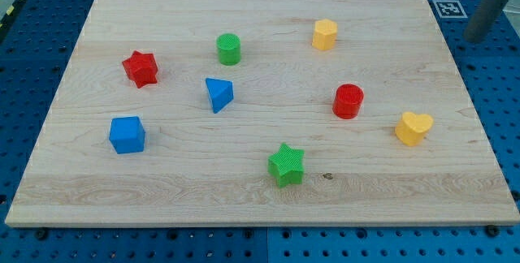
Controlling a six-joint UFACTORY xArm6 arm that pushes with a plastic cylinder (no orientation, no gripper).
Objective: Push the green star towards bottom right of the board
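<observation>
Green star low on the board; rod cut off at the upper right corner.

The ribbed green star [286, 164] sat on the pale wooden board [260, 206] at lower centre, a blue cube [127, 135] farther left. Beyond it stood a yellow heart [413, 127] and a red cylinder [348, 101] (both right). My tip was off the board at the upper right; its end could be made out.
</observation>
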